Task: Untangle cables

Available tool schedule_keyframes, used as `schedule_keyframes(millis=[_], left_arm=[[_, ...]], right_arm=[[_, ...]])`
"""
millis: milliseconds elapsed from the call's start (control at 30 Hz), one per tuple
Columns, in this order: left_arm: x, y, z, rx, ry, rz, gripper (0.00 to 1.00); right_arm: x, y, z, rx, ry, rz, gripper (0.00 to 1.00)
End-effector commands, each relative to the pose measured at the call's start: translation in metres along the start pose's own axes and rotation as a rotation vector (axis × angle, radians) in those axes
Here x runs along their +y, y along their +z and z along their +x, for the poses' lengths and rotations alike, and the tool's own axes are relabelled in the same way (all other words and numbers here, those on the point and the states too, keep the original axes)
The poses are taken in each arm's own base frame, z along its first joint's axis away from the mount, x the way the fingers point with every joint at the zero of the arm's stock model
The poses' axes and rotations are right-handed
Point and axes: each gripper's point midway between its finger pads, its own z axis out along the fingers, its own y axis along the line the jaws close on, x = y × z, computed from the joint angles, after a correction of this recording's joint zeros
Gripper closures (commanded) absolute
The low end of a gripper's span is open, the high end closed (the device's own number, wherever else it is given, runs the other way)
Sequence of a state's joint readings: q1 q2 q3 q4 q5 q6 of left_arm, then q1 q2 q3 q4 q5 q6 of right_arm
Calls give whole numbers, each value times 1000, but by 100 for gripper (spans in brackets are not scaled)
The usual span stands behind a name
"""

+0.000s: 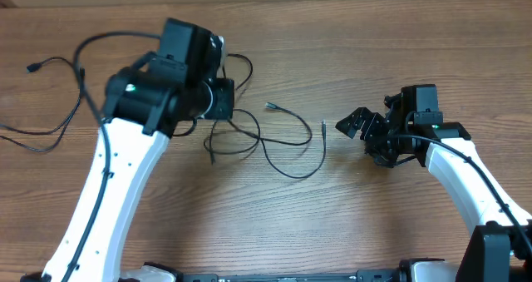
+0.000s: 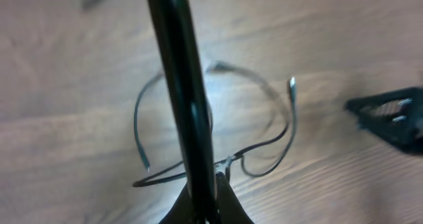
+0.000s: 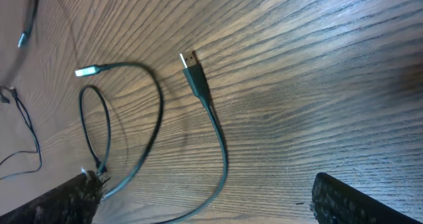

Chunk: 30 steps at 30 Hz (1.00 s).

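Centrally, the left hand (image 1: 223, 101) sits closed over the cables (image 1: 287, 142), any grip unclear; at right, the right hand (image 1: 357, 134) gapes, empty.

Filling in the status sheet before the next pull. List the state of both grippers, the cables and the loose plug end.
Left gripper: shut, pinching one of the cables.
Right gripper: open, holding nothing, clear of the cords.
Cables: tangled, loops crossing each other, partly lifted off the table.
Plug: free, connected to nothing, flat on the wood.
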<state>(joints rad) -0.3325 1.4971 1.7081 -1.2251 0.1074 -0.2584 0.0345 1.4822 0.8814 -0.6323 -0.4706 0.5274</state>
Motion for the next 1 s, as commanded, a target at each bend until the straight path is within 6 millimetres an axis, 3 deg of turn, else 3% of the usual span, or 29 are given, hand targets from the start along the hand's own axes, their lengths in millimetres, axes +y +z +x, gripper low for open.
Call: schedule_keyframes(millis=[0,233,533,733,967], left_arm=[[-12,-46,-31,-172,38,33,96],[-31,-100,-81,-429,57,102,96],[-47,-135,-130,-674,53,171,96],[-25,-142,-143,-739,-151,107,96],[-20,-131,-136,-691,-161,79,96]], right_arm=[[-1,2,2,1,-4,6,0],[-1,2,2,1,-4,6,0],[-1,2,2,1,-4,6,0],[-1,2,2,2,-4,6,0],[-1,2,2,2,-4,6,0]])
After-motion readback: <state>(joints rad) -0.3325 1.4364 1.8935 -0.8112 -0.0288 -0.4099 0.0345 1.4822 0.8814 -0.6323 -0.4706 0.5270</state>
